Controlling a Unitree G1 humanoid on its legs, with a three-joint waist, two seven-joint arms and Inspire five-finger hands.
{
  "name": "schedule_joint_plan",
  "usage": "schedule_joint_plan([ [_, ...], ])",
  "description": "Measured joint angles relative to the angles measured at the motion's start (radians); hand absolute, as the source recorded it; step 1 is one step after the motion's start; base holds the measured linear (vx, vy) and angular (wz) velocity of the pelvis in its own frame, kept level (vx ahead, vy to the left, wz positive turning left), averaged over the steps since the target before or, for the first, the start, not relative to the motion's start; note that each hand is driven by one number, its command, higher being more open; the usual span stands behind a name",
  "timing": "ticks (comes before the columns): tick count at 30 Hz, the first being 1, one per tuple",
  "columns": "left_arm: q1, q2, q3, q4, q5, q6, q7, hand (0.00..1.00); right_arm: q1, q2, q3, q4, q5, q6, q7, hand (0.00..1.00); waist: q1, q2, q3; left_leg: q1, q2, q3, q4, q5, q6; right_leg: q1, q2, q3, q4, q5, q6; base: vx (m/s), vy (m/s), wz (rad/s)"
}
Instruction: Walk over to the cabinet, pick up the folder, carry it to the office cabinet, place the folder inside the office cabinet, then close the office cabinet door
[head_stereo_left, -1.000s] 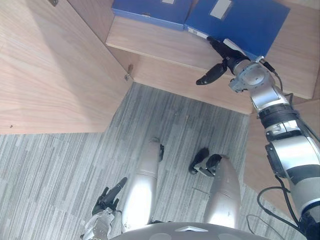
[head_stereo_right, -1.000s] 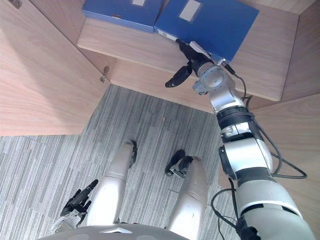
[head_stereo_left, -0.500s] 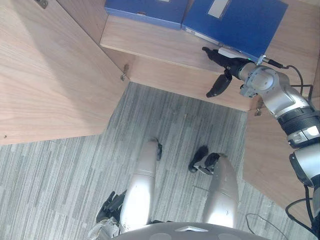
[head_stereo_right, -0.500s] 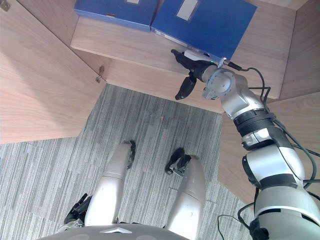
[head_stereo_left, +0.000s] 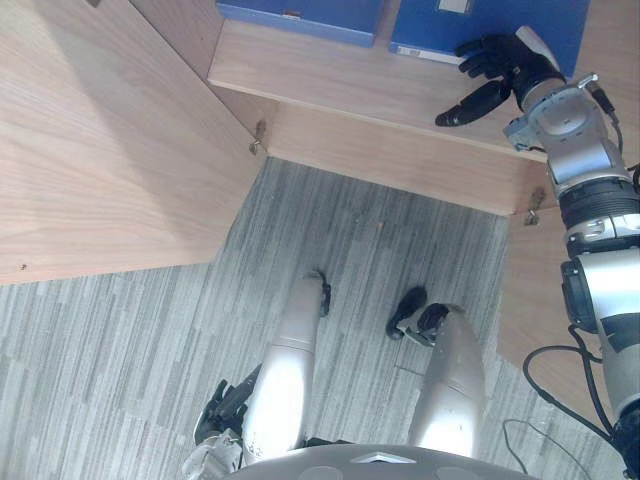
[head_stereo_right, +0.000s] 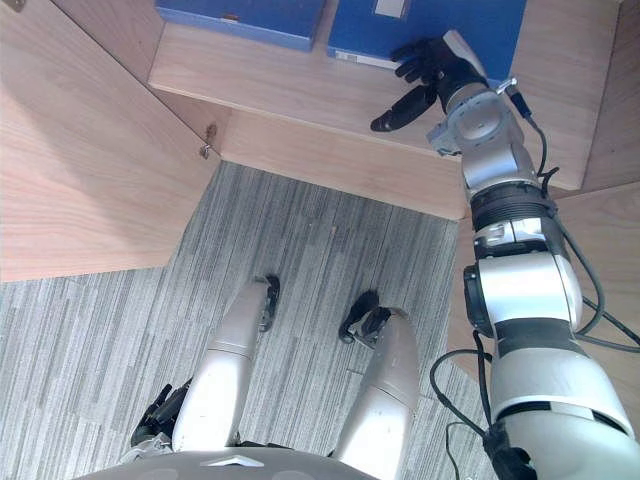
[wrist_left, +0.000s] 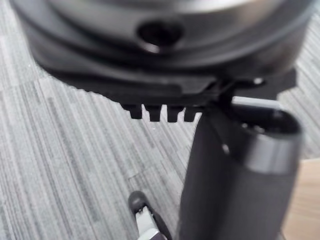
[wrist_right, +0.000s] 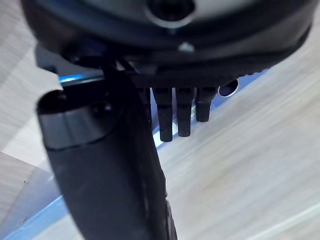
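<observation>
Two blue folders lie flat on the wooden shelf (head_stereo_left: 330, 75) of the open cabinet. One folder (head_stereo_left: 300, 12) is to the left, the other folder (head_stereo_left: 480, 22) to the right. My right hand (head_stereo_left: 503, 62) is open, its fingers spread over the near edge of the right folder and its thumb (head_stereo_left: 470, 104) stretched out above the shelf board. In the right wrist view a strip of blue folder (wrist_right: 75, 78) shows past the fingers (wrist_right: 179, 117). My left hand (head_stereo_left: 228, 404) hangs open low beside me, over the carpet.
The cabinet's left door (head_stereo_left: 100, 150) stands swung wide open on my left. Its right door (head_stereo_left: 525, 290) stands open on my right, close to my right arm. Grey striped carpet (head_stereo_left: 120, 340) covers the floor in front of the cabinet.
My right hand has moved from just in front of the folder's near edge to over that edge, its fingers now spread. The right folder sits a little deeper on the shelf. The camera has shifted.
</observation>
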Motion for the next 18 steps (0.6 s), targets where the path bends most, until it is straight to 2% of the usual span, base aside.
schedule_joint_plan([
  [2, 0.002, -0.009, -0.001, -0.022, -0.001, 0.000, 0.000, 1.00, -0.001, -0.001, -0.012, -0.004, -0.036, -0.003, -0.017, 1.00, 0.000, 0.008, 0.005, -0.003, -0.002, -0.001, -0.001, 0.001, 0.001, -0.001, -0.002, -0.001, -0.001, 0.000, 0.001, -0.01, 0.029, 0.06],
  [6, 0.002, -0.011, -0.017, -0.045, -0.026, 0.000, 0.001, 1.00, 0.006, -0.001, -0.007, -0.014, -0.082, -0.009, -0.027, 1.00, 0.000, 0.009, 0.006, -0.003, -0.004, -0.002, -0.008, 0.003, 0.000, -0.001, -0.003, -0.003, -0.004, -0.001, 0.001, 0.00, 0.000, 0.00],
  [14, 0.030, -0.003, -0.067, -0.124, -0.039, 0.002, 0.026, 1.00, 0.045, -0.002, 0.032, -0.131, -0.147, -0.016, -0.067, 1.00, -0.027, 0.008, 0.030, 0.002, 0.003, -0.006, -0.021, 0.010, -0.005, 0.006, 0.003, -0.012, -0.020, 0.005, -0.001, 0.00, 0.006, -0.01],
  [18, 0.062, 0.011, -0.124, -0.205, -0.056, 0.003, 0.038, 1.00, 0.054, 0.013, 0.092, -0.139, -0.149, -0.016, -0.075, 1.00, -0.027, 0.008, 0.049, 0.064, 0.028, 0.007, -0.060, 0.012, -0.004, 0.067, 0.033, -0.015, -0.079, 0.032, -0.011, 0.01, 0.024, -0.20],
])
